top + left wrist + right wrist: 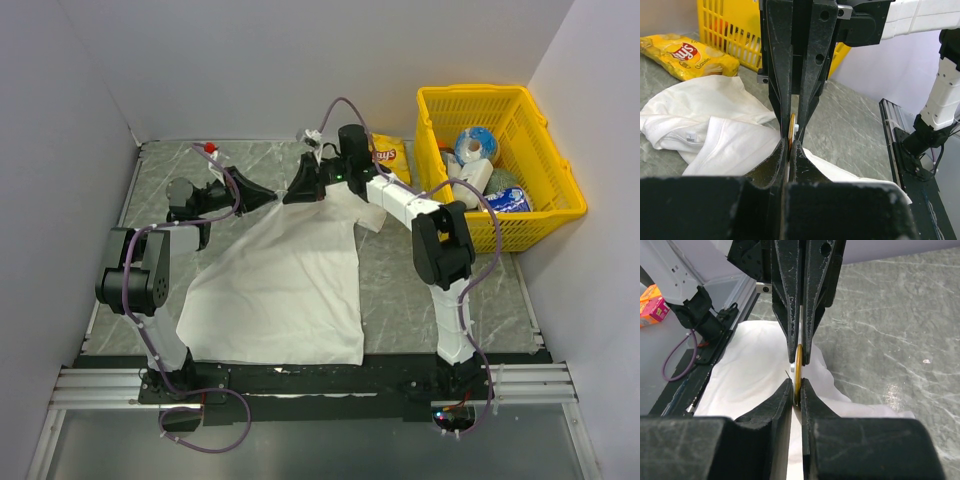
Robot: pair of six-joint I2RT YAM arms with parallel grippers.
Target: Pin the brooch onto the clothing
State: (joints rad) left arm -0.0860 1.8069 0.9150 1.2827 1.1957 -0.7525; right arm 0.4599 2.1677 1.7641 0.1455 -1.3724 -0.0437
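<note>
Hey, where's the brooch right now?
Mid-frame in both wrist views: the brooch sits edge-on between the left claw and right claw tips, over the white T-shirt.

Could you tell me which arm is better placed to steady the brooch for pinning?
Probably left: the left claw is shut tight on the brooch just above the T-shirt, while the right claw flanks the disc's other edge, its grip unclear.

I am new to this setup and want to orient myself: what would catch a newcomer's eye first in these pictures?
The left gripper and right gripper meet tip to tip at the far middle of the table, both closed on a small golden brooch above a spread-out white T-shirt. A bright yellow basket stands at the far right, a Lay's crisp bag beside it.
</note>
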